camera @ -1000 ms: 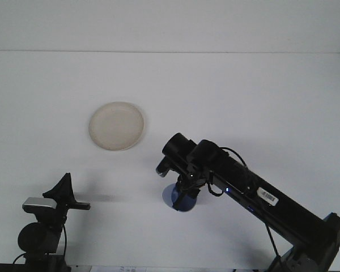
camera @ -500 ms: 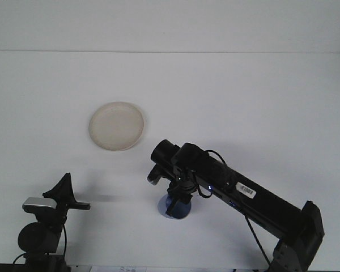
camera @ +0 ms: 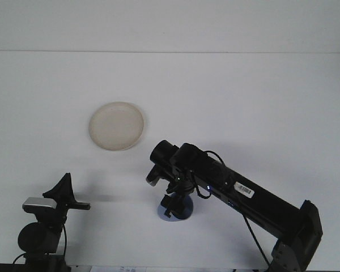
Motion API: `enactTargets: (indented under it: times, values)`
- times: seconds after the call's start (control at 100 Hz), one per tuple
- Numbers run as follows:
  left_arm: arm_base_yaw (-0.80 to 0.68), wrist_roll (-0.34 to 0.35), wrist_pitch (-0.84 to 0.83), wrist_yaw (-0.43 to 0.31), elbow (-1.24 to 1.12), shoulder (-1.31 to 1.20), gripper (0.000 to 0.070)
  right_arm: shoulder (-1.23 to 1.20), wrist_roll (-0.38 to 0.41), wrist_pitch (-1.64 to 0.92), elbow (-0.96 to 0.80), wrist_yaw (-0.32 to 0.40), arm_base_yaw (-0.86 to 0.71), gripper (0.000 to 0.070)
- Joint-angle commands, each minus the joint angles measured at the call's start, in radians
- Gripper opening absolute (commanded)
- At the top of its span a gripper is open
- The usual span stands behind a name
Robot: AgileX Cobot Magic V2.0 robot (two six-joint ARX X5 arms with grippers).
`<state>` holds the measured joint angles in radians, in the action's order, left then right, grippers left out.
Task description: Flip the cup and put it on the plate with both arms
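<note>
Front view: right end effector [camera: 174, 203] grips the blue cup [camera: 176, 212], which could slip, missing the far plate [camera: 117, 126].

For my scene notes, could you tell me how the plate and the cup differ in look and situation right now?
The plate is cream and wide; the cup is blue and looks smaller. The plate lies alone, farther back on the table; the cup sits nearer the front, directly beneath the right pincer, which partly hides it. The plate is fully visible; whether the cup is upright or inverted cannot be told. Both rest on the white table.
</note>
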<state>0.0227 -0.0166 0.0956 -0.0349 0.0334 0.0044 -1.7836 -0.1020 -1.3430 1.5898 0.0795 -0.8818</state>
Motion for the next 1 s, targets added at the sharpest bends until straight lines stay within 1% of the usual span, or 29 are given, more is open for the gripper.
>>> enactTargets:
  times: [0.0, 0.25, 0.53, 0.89, 0.99]
  values:
    - [0.002, -0.002, 0.010, -0.007, -0.018, -0.001, 0.0015, -0.026, -0.007, -0.022, 0.020, 0.008, -0.010, 0.0472]
    - [0.002, -0.002, 0.010, -0.007, -0.018, -0.001, 0.0015, -0.026, -0.007, -0.022, 0.022, 0.012, -0.010, 0.0473]
    - [0.002, -0.002, 0.010, -0.007, -0.018, -0.001, 0.0015, -0.025, -0.006, -0.024, 0.071, 0.089, -0.011, 0.0483]
    - [0.002, -0.002, 0.010, -0.007, -0.018, -0.001, 0.0015, -0.019, -0.006, -0.027, 0.106, 0.090, -0.011, 0.0483]
    - [0.002, -0.002, 0.010, -0.007, -0.018, -0.001, 0.0015, 0.021, -0.010, -0.026, 0.108, 0.107, -0.004, 0.0483]
